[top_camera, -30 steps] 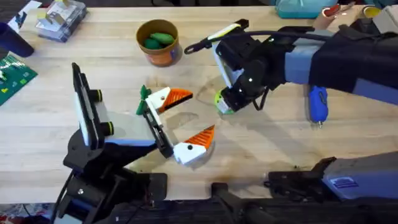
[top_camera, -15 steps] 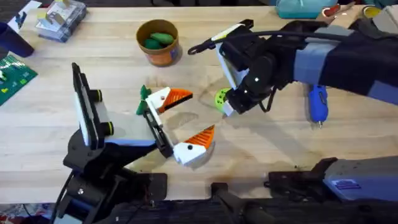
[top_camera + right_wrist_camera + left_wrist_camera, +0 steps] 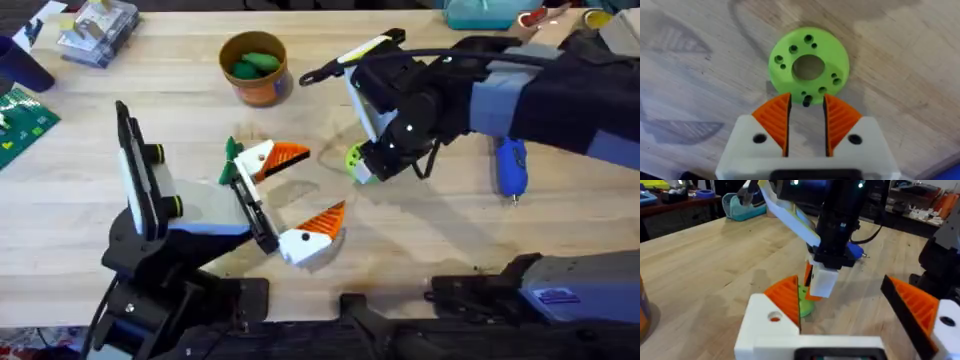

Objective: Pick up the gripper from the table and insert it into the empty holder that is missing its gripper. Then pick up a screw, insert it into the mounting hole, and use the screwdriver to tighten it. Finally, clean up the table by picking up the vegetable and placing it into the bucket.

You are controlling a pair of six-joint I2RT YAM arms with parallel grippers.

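Right gripper [image 3: 806, 112] straddles what looks like 1 dark screw [image 3: 806, 101] over green holed disc [image 3: 808, 66]

This looks like an electronics or robotics workshop: a pale butcher-block wooden worktable [image 3: 150, 90] carries a green printed circuit board [image 3: 22, 122] and a clear plastic parts box [image 3: 97, 30], while cluttered dark benches [image 3: 670, 202] stand in the room behind.

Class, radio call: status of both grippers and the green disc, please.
Right gripper over the green disc, pads nearly closed on a small dark screw. Left gripper open, idle on the table. Vegetable already in bucket. Nothing blocking.
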